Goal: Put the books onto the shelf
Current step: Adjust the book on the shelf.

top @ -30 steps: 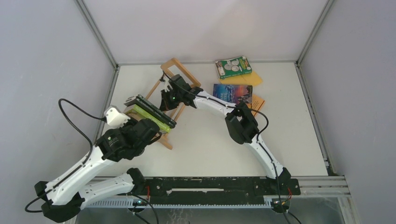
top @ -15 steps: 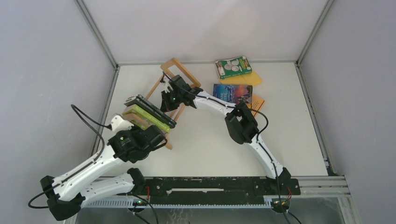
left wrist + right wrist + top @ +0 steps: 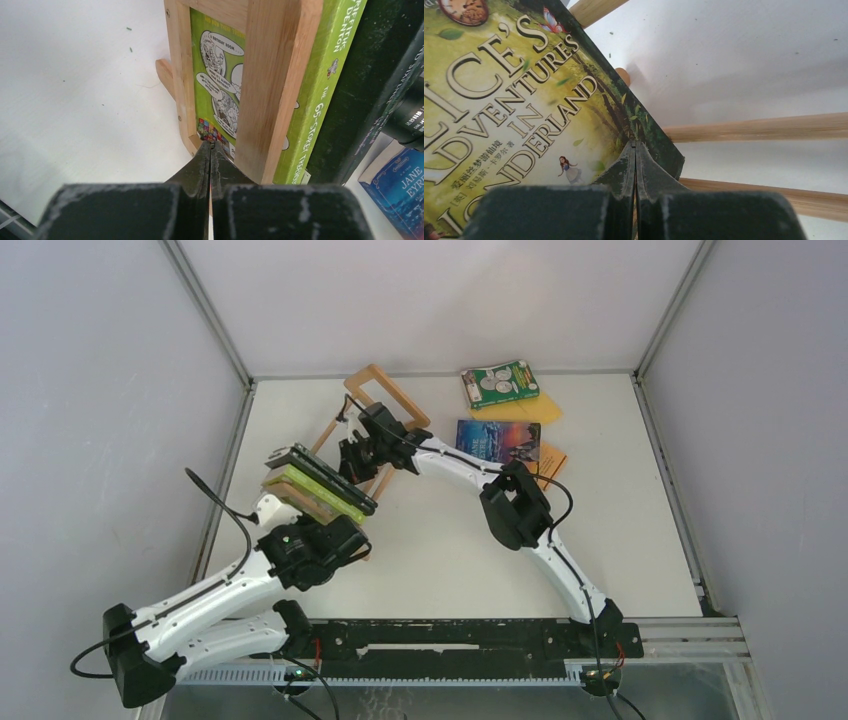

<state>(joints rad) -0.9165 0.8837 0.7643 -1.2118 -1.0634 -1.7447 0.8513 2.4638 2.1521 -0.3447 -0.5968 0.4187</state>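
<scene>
Light-wood shelf point(image 3: 272, 75) sits skewed on the desk point(image 3: 440, 550), left of centre; lime-green book point(image 3: 215, 60) and dark paperbacks point(image 3: 330, 478) stand at its near end. Left end effector point(image 3: 210, 144) fully closed, holding nothing, tips at the lime-green cover's lower corner. Right end effector point(image 3: 634, 145) likewise closed (tips against the Alice paperback point(image 3: 514, 100)). Green circle-patterned book point(image 3: 499, 383) and blue book point(image 3: 497, 439) lie flat, right of centre.

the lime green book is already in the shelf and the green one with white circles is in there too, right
Not quite. The lime-green book is in the shelf, but the green book with white circles is not: it lies flat on the table at the far edge, just right of centre, well apart from the shelf. The top external view shows this.
</scene>
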